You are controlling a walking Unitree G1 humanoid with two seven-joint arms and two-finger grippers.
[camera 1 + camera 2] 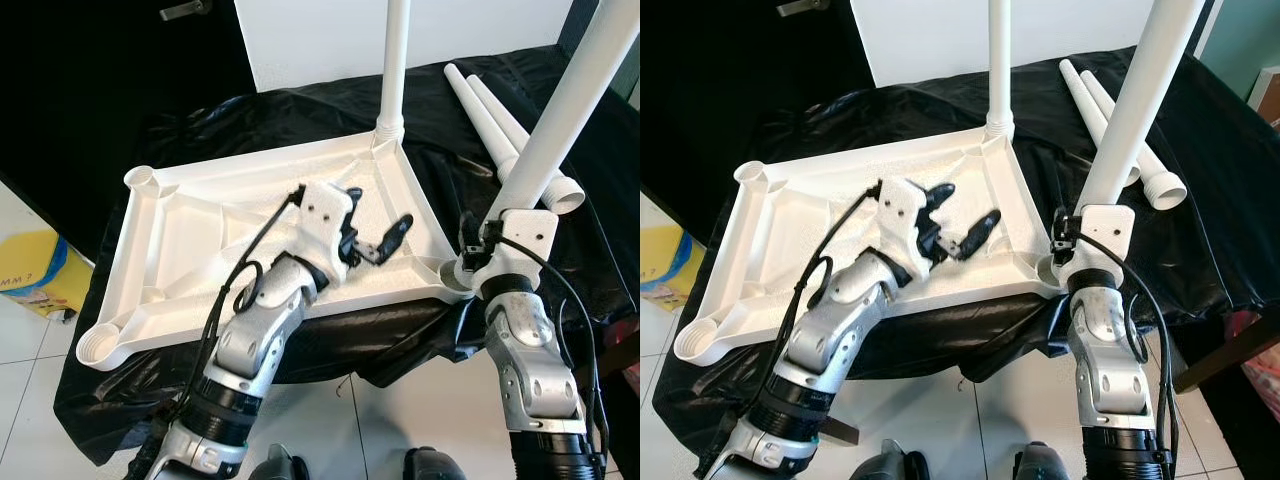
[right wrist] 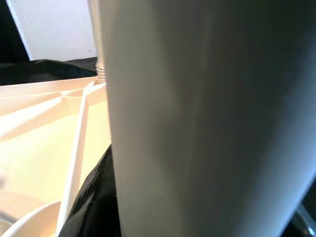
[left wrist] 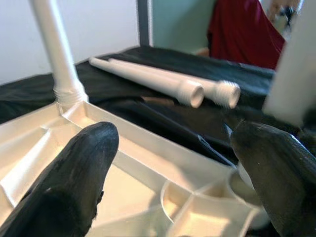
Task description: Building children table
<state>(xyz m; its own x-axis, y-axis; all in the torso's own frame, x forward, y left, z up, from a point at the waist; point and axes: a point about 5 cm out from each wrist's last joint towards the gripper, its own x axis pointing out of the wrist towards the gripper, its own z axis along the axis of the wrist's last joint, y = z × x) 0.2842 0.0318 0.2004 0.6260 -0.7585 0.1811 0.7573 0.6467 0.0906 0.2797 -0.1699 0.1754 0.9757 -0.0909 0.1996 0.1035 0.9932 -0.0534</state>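
White tabletop [image 1: 200,230] upturned on black sheet [image 1: 560,230], left claw [image 1: 375,225] spread above, right claw's state unclear beside leg [image 1: 570,110].

A crinkly black plastic sheet [image 1: 300,350] covers a low surface and hangs down at the front. Under it is a floor of shiny white tiles [image 1: 30,400]. A yellow box [image 1: 35,270] sits on the floor. Behind stands a plain white wall [image 1: 310,35].
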